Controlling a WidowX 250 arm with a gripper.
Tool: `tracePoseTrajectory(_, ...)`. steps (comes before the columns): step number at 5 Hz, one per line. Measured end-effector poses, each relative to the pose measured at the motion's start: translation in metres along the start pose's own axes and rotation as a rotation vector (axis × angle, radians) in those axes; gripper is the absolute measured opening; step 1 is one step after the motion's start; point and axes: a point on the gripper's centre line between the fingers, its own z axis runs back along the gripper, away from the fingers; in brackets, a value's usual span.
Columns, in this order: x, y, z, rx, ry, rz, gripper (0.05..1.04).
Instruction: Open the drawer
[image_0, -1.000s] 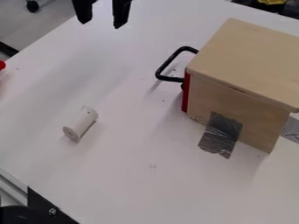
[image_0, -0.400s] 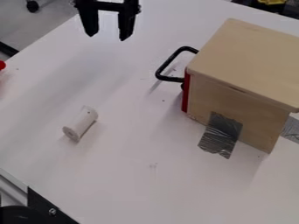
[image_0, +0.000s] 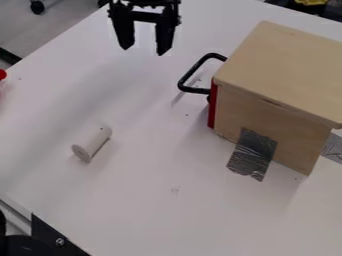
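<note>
Looking shut, the drawer (image_0: 212, 106) shows red, black-handled; the claw (image_0: 143, 51) gapes wide, empty.

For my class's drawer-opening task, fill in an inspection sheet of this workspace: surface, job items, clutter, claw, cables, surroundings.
Surface: white tabletop, a few small dark marks.
Job's things: wooden box, grey tape running from its side onto the tabletop; red drawer front seen nearly edge-on, apparently shut; black handle sticking out from it.
Clutter: white cylinder lying on its side; red item at the left edge, cut off.
Gripper: claw open, nothing between its fingers, not touching the handle.
Cables: a black one curving in at the bottom-left corner.
Surroundings: grey floor, black castor.
</note>
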Motion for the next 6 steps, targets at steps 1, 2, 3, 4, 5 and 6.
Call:
tracePoseTrajectory(1,0.015,-0.021,0.000,0.005,-0.007,-0.047,0.998)
tracePoseTrajectory(2,0.026,-0.035,-0.003,0.011,-0.011,-0.071,0.998)
tracePoseTrajectory(3,0.034,-0.042,-0.012,0.025,0.002,-0.075,0.998)
tracePoseTrajectory(4,0.041,-0.047,-0.026,0.030,0.014,-0.074,0.998)
tracePoseTrajectory(5,0.044,-0.044,-0.030,0.045,0.020,-0.054,0.998)
tracePoseTrajectory(6,0.047,-0.043,-0.031,0.052,0.005,-0.046,0.998)
